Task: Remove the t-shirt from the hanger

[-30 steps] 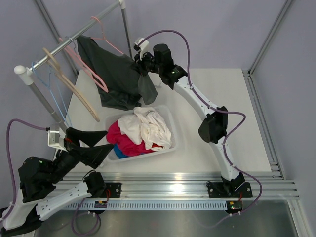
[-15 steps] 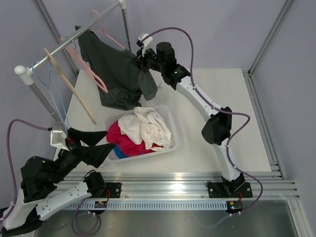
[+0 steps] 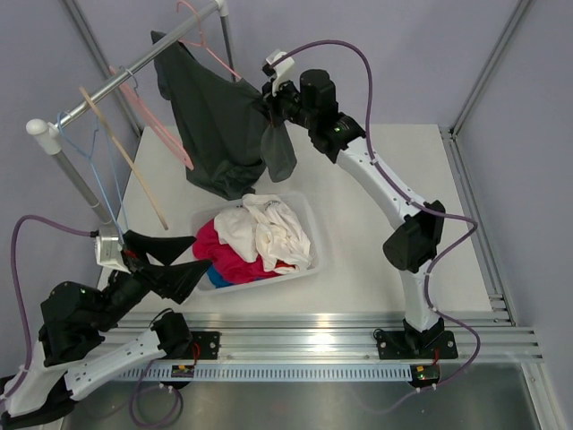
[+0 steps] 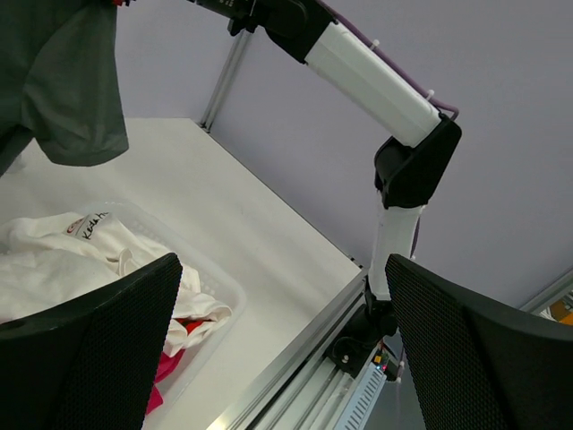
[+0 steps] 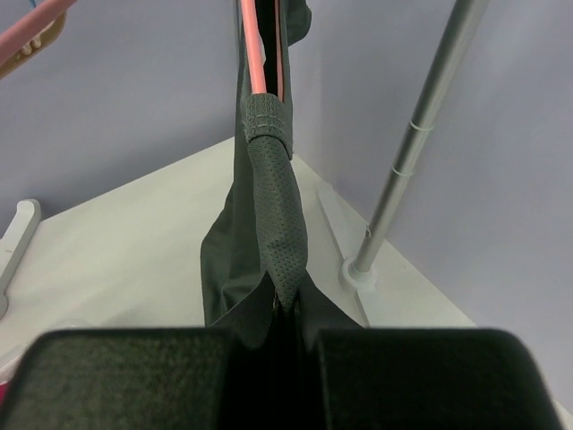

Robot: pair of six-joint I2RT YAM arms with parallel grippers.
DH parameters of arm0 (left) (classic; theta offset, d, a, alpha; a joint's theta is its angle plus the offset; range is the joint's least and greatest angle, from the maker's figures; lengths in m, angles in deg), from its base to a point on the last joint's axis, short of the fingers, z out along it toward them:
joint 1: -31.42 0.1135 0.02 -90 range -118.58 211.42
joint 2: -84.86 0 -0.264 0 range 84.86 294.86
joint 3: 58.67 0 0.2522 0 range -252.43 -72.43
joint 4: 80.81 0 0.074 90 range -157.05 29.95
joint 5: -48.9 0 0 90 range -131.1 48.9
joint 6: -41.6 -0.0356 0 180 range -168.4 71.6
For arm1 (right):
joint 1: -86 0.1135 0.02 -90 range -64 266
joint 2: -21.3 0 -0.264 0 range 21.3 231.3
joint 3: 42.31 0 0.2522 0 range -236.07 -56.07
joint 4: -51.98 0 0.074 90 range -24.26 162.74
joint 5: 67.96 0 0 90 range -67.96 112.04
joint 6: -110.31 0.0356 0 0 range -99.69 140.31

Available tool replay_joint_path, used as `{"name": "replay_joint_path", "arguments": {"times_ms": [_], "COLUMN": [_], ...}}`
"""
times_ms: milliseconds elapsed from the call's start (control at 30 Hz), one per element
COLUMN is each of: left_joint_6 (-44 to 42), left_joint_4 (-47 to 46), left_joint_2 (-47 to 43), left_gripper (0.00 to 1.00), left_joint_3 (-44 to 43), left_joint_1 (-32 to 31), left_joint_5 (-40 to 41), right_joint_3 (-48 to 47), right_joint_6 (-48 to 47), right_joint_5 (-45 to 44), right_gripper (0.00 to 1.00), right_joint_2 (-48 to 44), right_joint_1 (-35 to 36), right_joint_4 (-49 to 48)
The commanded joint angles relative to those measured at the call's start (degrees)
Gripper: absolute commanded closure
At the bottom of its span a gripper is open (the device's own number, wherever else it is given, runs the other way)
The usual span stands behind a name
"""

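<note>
R end effector (image 3: 272,107) pinches t-shirt (image 3: 219,125) on hanger (image 5: 254,54).

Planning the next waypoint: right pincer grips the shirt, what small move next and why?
Probably draw the right pincer a little rightward, away from the rack. It is shut on the t-shirt, and the hanger, a pink wire, sits inside the fabric just above the grip, so a sideways tug should slip that shoulder off.

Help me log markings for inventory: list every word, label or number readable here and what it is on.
White garment in the bin: neck label with a red mark and dark handwriting, too blurred to quote.
t-shirt and hanger: no text visible.
</note>
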Motion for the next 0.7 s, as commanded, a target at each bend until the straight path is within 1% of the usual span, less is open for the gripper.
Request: {"name": "replay_joint_path", "arguments": {"times_ms": [0,67,167,267,433,567,600,633,667], "left_joint_6": [-2.9,-3.3,-3.8,-4.7,-6.1,-8.7,-9.6,-11.2,-11.9], "left_joint_4": [-2.6,-3.1,-3.9,-5.5,-9.4,-8.4,-6.1,-4.6,-1.8], "left_joint_2": [2.8,4.2,5.7,7.6,10.3,14.3,15.6,19.1,21.1], "left_gripper": [0.01,0.01,0.01,0.01,0.01,0.01,0.01,0.01,0.01], "left_joint_3": [-1.3,-1.4,-1.8,-2.4,-1.2,-3.4,-4.8,-8.6,-10.6], "left_joint_1": [-0.3,-0.2,-0.2,-0.3,-0.2,-0.2,-0.3,-0.3,-0.2], "left_joint_5": [-1.8,-1.7,-2.9,-4.4,-4.6,-5.2,-6.0,-6.5,-7.4], "right_joint_3": [5.3,10.9,15.4,24.3,33.1,35.1,34.4,33.2,31.0], "right_joint_6": [-1.3,-1.3,-1.6,-2.2,-4.1,-2.7,-2.1,-1.4,0.7], "right_joint_5": [-2.3,-2.4,-2.2,-1.8,-5.8,-11.5,-13.0,-12.9,-10.9], "right_gripper": [1.00,1.00,1.00,1.00,1.00,1.00,1.00,1.00,1.00], "right_joint_2": [-8.5,-12.2,-15.7,-22.1,-29.0,-33.7,-34.6,-35.7,-38.2], "right_joint_1": [-2.2,-3.7,-5.4,-8.2,-10.1,-12.2,-12.9,-14.7,-15.8], "right_joint_4": [-2.2,-2.9,-2.0,-1.4,-1.3,0.7,2.5,7.7,10.0]}}
